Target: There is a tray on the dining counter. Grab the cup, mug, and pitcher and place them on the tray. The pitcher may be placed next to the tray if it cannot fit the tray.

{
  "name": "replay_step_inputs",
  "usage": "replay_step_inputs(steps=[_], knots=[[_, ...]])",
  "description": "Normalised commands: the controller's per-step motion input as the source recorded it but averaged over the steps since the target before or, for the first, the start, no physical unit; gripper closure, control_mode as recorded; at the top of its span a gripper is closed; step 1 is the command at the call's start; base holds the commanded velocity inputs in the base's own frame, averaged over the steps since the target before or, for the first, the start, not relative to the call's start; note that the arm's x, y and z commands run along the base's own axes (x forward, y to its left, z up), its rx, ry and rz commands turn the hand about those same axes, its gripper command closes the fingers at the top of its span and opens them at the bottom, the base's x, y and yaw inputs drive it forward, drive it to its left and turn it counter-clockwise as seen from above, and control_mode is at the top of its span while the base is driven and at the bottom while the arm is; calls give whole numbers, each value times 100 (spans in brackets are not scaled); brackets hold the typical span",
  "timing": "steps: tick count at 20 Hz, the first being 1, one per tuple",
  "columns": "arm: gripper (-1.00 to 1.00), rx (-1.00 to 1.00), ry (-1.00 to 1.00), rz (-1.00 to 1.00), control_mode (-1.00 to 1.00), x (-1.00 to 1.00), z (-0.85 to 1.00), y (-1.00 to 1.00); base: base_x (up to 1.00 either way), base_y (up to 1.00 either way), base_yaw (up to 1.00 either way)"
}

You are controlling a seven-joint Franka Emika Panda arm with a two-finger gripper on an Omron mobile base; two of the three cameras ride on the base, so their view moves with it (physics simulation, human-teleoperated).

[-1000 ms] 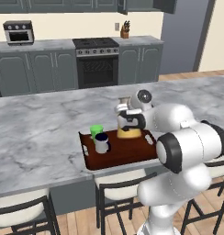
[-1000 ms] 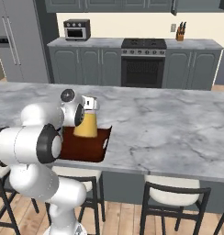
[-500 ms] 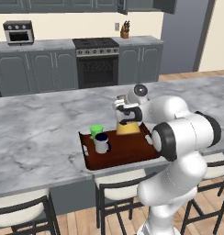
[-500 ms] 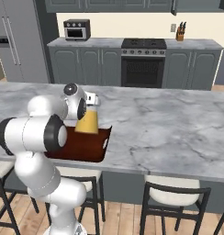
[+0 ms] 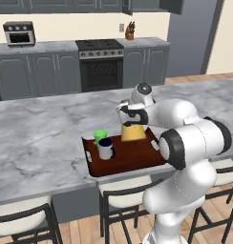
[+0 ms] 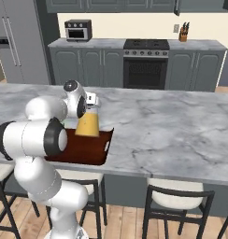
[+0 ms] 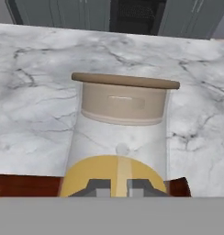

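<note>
Lifted slightly since a second ago, our pitcher [image 5: 133, 131] now hangs just above the tray [image 5: 123, 162], gripper [image 7: 116, 187] clamped narrowly on its neck. Cup [image 5: 100, 136] and mug [image 5: 106, 148] already aboard, we judge only lowering and release remain.

Grey cabinets [image 5: 51, 76] line the cream back wall, flanking a black range [image 5: 100, 64]. Toaster oven [image 6: 78, 30], knife block [image 5: 130, 33]. Wood floor [image 6: 125, 224]; stools [image 6: 174, 205].

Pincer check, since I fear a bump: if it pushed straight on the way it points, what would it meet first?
The pitcher: the pincer is already shut on its glass body, so there is no free way ahead. Beyond it lies the dining counter.
</note>
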Motion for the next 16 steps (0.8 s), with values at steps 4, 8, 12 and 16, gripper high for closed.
replay_step_inputs(steps=[4, 8, 12, 16], knots=[[100, 0, 7, 0, -100, -52, -36, 8, 0, 0, 0], [100, 0, 8, 0, -100, -51, -51, 9, 0, 0, 0], [100, 0, 2, 0, -100, -34, -44, 9, 0, 0, 0], [100, 0, 5, 0, -100, -28, -41, 9, 0, 0, 0]])
